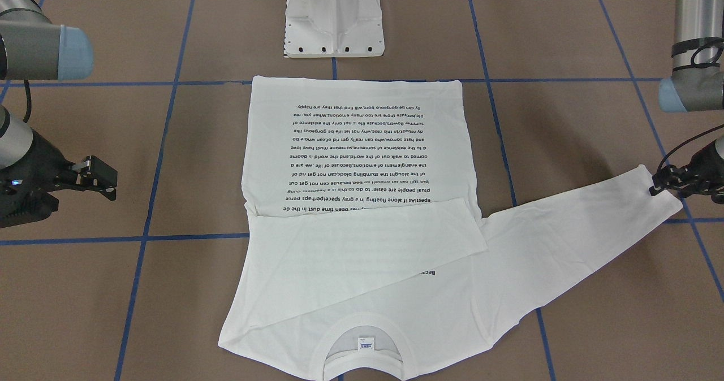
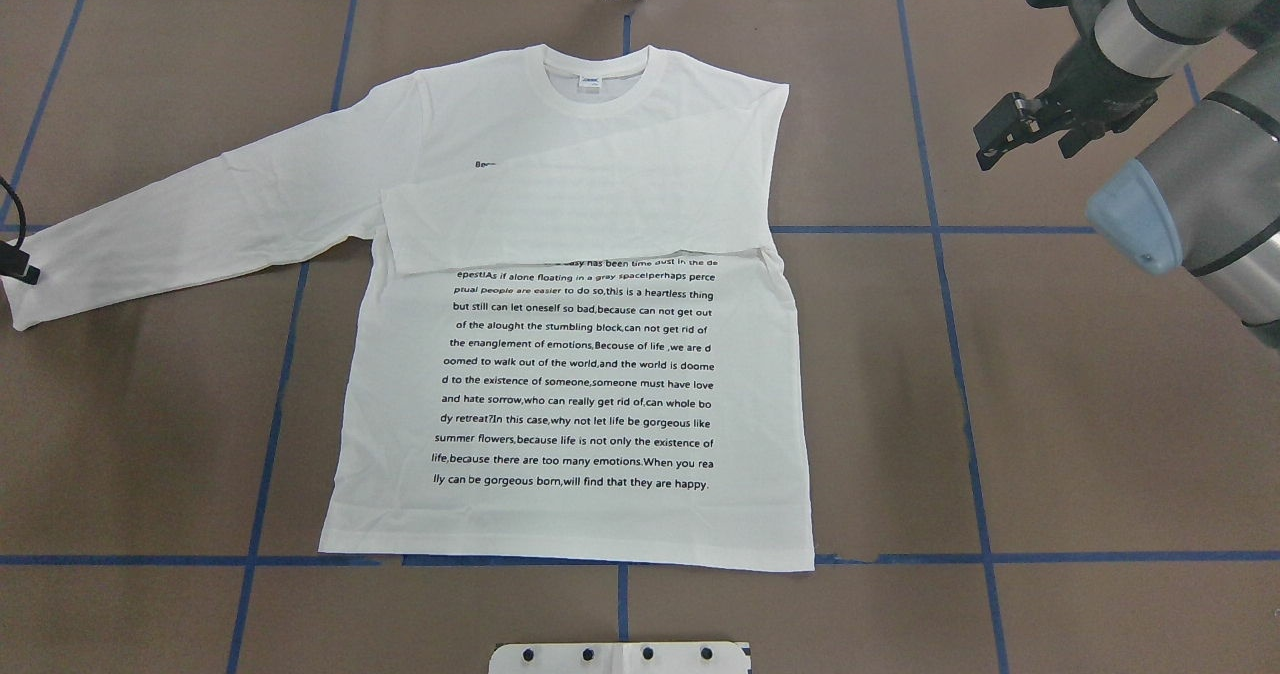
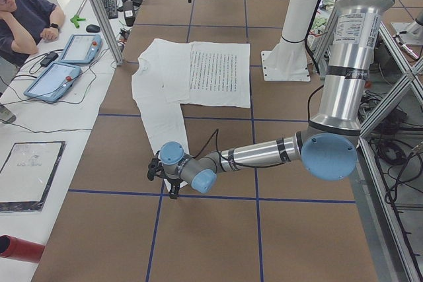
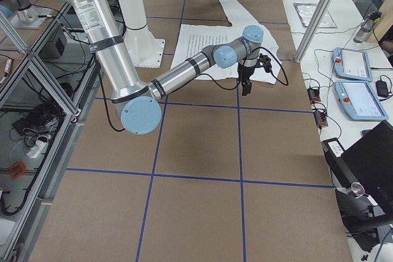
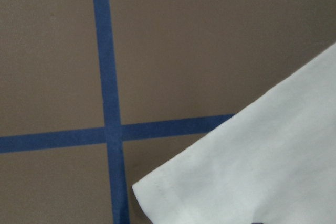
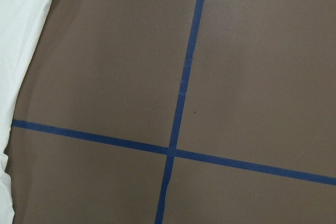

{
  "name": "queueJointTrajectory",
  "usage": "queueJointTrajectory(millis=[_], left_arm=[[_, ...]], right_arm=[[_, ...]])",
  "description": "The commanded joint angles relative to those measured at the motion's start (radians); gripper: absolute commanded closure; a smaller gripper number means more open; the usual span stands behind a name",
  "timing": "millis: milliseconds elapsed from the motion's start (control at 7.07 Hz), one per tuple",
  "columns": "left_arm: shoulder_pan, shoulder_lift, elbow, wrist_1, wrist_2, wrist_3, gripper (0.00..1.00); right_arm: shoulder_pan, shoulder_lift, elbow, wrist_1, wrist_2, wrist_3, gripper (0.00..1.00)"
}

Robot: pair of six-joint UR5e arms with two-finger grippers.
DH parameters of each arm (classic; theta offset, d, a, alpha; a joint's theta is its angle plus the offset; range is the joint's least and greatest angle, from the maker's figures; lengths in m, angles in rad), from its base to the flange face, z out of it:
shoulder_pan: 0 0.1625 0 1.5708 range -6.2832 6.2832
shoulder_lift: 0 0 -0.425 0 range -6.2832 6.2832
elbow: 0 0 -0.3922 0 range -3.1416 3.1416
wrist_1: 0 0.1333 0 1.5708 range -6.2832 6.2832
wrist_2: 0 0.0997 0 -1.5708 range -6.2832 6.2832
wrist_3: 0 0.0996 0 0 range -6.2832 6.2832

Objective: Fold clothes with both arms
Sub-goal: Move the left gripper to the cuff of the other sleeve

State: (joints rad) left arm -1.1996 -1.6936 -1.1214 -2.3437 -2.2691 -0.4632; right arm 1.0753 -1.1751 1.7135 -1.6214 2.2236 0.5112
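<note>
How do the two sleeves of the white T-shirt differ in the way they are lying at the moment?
The outstretched sleeve runs straight out over the table towards the robot's left, while the folded sleeve lies across the chest. The outstretched sleeve covers no print; the folded sleeve hides the top lines of the text block. The left gripper is at the outstretched sleeve's cuff; no gripper is near the folded sleeve. Both lie flat.

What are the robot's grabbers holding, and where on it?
The right gripper holds nothing and hangs apart from the T-shirt. The left gripper is at the cuff of the stretched-out sleeve, but it does not pinch it yet.
</note>
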Motion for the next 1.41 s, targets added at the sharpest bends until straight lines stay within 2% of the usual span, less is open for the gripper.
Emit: queueJointTrajectory(millis=[0, 424, 707, 990, 1273], left_arm=[[0.0, 0.002, -0.005, 0.0, -0.001, 0.0, 0.33], [0.0, -0.003, -0.012, 0.0, -0.001, -0.024, 0.52], [0.0, -0.006, -0.023, -0.002, -0.001, -0.044, 0.72], [0.0, -0.004, -0.037, 0.0, -0.001, -0.058, 0.84], [0.0, -0.001, -0.057, 0.0, -0.006, -0.098, 1.0]], right_arm=[[-0.002, 0.0, -0.002, 0.0, -0.001, 0.001, 0.0], [-0.002, 0.0, -0.002, 0.0, -0.001, 0.001, 0.0], [0.0, -0.003, -0.003, 0.0, -0.001, 0.001, 0.0], [0.0, -0.004, -0.003, 0.0, -0.001, 0.001, 0.0], [0.0, -0.006, -0.006, 0.0, -0.001, 0.001, 0.0]])
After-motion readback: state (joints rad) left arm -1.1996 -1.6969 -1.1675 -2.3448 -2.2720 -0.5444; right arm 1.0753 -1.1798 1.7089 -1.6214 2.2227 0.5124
